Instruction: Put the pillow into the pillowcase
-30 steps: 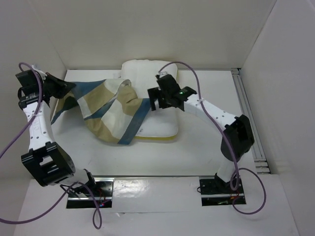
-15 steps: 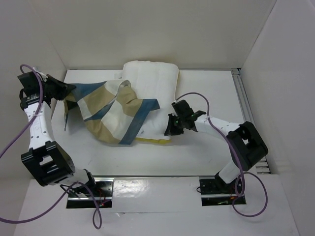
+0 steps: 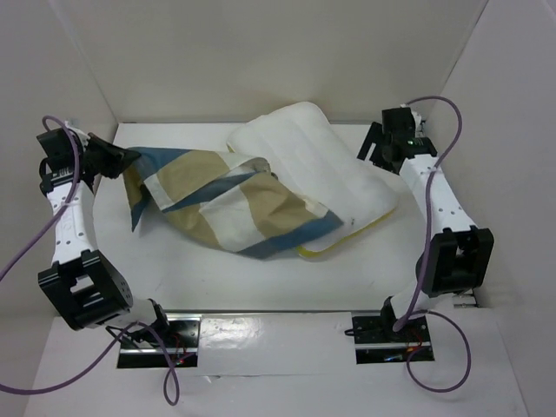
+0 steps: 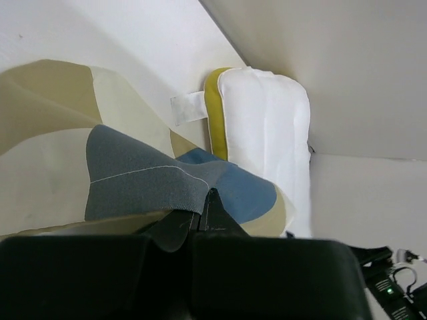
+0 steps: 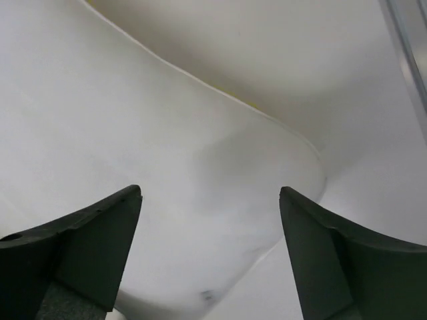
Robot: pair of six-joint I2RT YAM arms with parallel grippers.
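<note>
The white quilted pillow [image 3: 321,165] lies turned on the table, its near left part under the checked pillowcase [image 3: 234,204]; yellow piping shows at its near edge. My left gripper [image 3: 122,159] is shut on the pillowcase's far left blue corner [image 4: 143,187] and holds it up. The pillow also shows in the left wrist view [image 4: 267,147]. My right gripper [image 3: 372,146] is open and empty at the back right, well above the table, jaws spread wide.
White enclosure walls stand at the back and both sides. A metal rail [image 3: 434,191] runs along the table's right edge. Bare table surface [image 3: 261,282] lies in front of the cloth.
My right gripper swung from the pillow's near right edge to the back right. The pillow has turned and shifted right, and the pillowcase has spread farther over it.
</note>
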